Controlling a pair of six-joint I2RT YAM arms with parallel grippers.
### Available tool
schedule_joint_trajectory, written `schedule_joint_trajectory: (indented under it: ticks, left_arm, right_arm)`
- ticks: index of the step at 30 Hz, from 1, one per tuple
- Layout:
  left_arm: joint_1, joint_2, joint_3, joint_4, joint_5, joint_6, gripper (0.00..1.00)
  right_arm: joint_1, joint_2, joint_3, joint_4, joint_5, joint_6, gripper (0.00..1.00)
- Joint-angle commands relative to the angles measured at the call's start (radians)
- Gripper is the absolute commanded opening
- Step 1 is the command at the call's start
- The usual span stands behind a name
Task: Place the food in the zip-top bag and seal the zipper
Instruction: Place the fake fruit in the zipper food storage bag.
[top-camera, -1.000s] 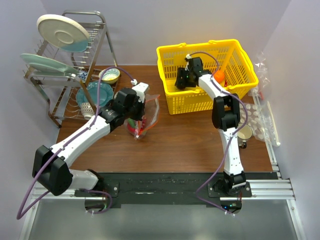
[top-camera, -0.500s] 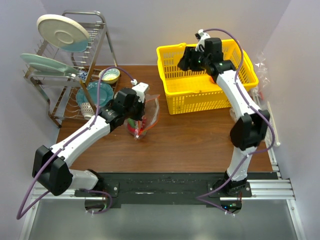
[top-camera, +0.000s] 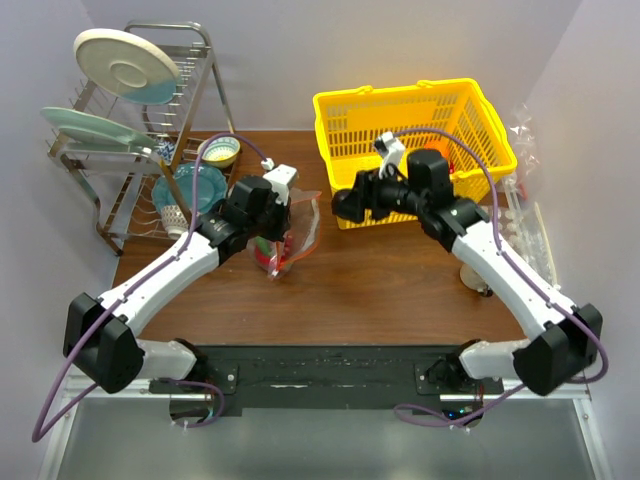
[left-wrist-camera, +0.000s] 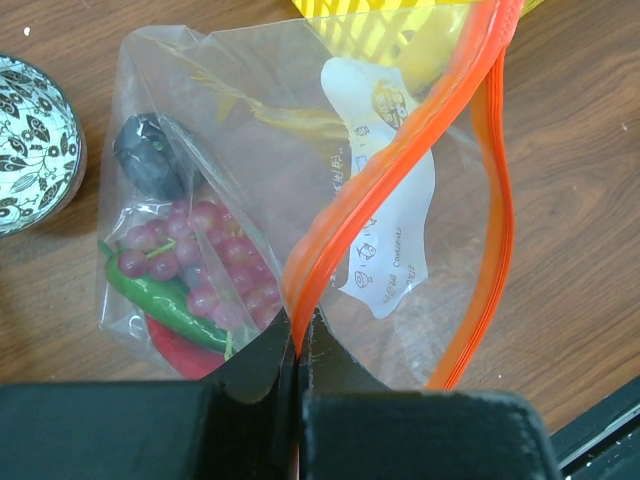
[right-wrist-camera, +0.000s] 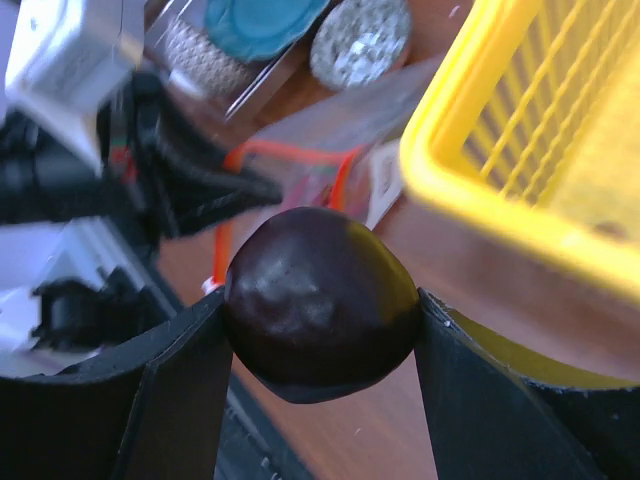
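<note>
Left wrist cam: grapes (left-wrist-camera: 215, 270) and long green vegetable (left-wrist-camera: 160, 300) already in the zip-top bag (left-wrist-camera: 250, 110), left fingers (left-wrist-camera: 255, 365) pinching its unsealed zipper (left-wrist-camera: 400, 162). Right fingers (right-wrist-camera: 180, 390) grip a dark round fruit (right-wrist-camera: 320, 300), not bagged yet.

**Brown table boxed in by pale walls**

A brown wooden table (top-camera: 380, 285) fills the middle of the scene; a pale lilac-grey back wall (top-camera: 300, 55), left wall (top-camera: 30, 240) and right wall (top-camera: 600, 110) close it in; the light is soft and even, with only faint shadows. A wire dish rack (top-camera: 203, 45) stands at the far left corner, holding a white plate (top-camera: 125, 65) and a pale green plate (top-camera: 90, 128) above a teal plate (top-camera: 195, 187); a small patterned bowl (top-camera: 219, 151) sits just beside it; a yellow plastic basket (top-camera: 480, 112) stands at the far right. A black base plate (top-camera: 330, 362) and aluminium rails (top-camera: 540, 375) run along the near edge; below them lies a grey surface (top-camera: 300, 440).
</note>
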Motion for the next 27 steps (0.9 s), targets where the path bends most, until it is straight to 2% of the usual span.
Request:
schedule_joint_trajectory:
  ticks: [1, 4, 7, 18, 27]
  left_arm:
    - [0.01, -0.043, 0.007, 0.038, 0.016, 0.006, 0.0]
    - [0.012, -0.047, 0.005, 0.04, 0.017, 0.004, 0.0]
    - [0.01, -0.051, 0.004, 0.038, 0.026, 0.004, 0.0]
    - [0.012, -0.068, 0.002, 0.046, 0.065, -0.002, 0.0]
    - [0.035, -0.082, 0.0, 0.061, 0.127, -0.012, 0.0]
  right_arm:
    - [0.03, -0.085, -0.173, 0.245, -0.111, 0.11, 0.42]
    - [0.076, -0.099, -0.284, 0.354, -0.127, 0.163, 0.41]
    - [0.133, -0.081, -0.309, 0.426, -0.098, 0.189, 0.41]
    - [0.225, 0.083, -0.224, 0.511, -0.024, 0.204, 0.41]
    - [0.23, 0.146, -0.201, 0.53, 0.16, 0.207, 0.44]
